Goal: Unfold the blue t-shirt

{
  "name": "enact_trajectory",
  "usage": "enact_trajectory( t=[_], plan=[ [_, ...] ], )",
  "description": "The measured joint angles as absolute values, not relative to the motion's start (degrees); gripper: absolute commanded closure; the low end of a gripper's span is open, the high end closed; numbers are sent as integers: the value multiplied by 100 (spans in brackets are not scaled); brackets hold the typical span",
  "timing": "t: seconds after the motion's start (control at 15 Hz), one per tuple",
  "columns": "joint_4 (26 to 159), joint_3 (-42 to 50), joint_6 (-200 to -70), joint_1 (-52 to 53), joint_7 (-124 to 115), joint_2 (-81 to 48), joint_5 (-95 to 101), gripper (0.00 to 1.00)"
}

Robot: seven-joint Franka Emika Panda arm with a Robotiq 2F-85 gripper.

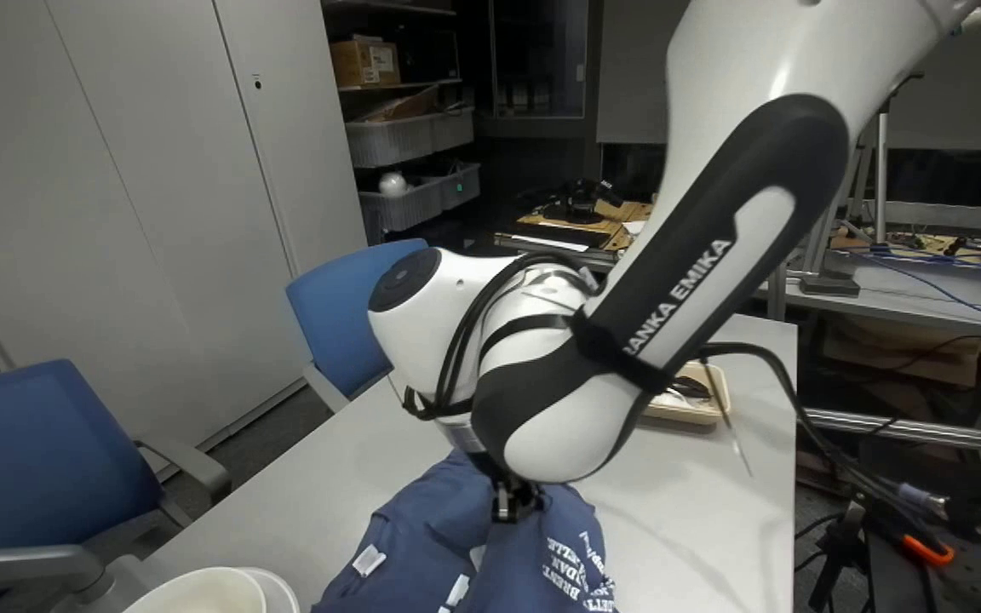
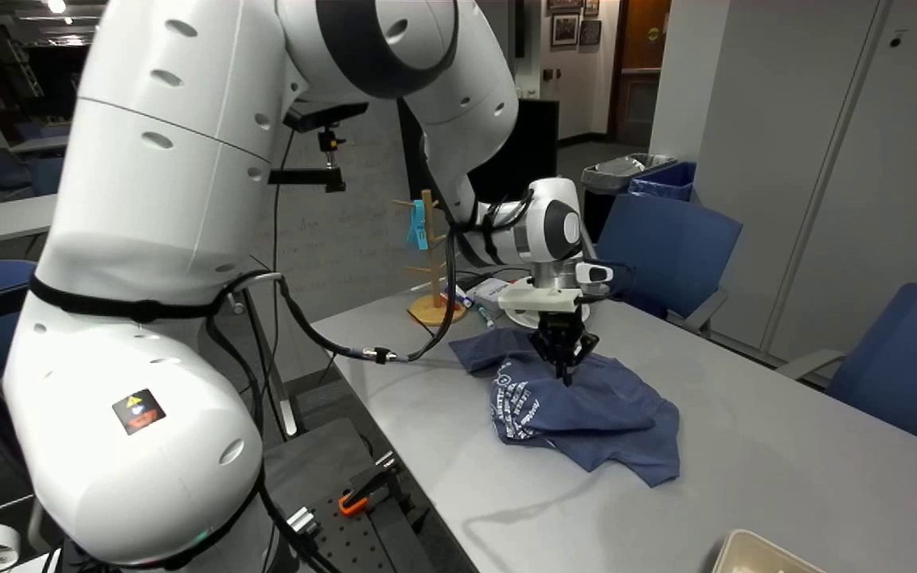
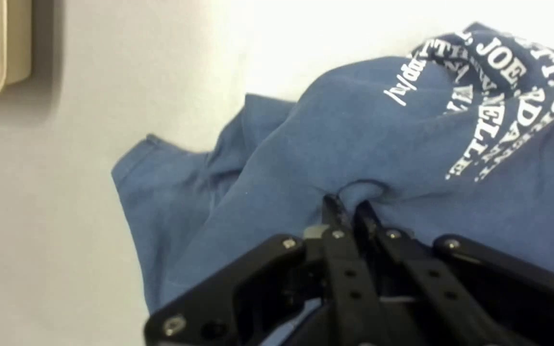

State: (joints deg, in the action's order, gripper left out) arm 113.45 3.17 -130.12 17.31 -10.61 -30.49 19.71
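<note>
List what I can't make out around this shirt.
- How deep the gripper grips the blue t-shirt: wrist view, hidden by its fingers.
- White lettering: wrist view, parts folded out of sight.
- Any print on a white tag: in an exterior view, too small.
- Cream tray contents: wrist view, partly cut off by left edge.
</note>
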Motion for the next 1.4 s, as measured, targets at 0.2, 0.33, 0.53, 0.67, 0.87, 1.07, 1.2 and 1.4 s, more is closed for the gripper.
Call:
enact_trajectory(
  t=[0.2, 0.33, 0.53, 0.67, 0.87, 1.07, 1.2, 1.4],
  plan=[
    [12061, 165, -12610, 1610, -847, -2367, 1954, 98],
    [12448, -57, -12404, 1497, -585, -1988, 1813, 98],
    [12798, -494, -12130, 1370, -30, -1647, 1128, 98],
    [12840, -788, -11864, 1345, 299, -1595, 471, 98],
    [12825, -1142, -11350, 1343, 543, -1644, -374, 65],
    [12765, -1286, -10899, 1344, 557, -1782, -847, 43],
    [12704, -1282, -10786, 1340, 556, -1867, -955, 28],
    [12610, -1259, -10850, 1331, 556, -1918, -950, 6]
  ],
)
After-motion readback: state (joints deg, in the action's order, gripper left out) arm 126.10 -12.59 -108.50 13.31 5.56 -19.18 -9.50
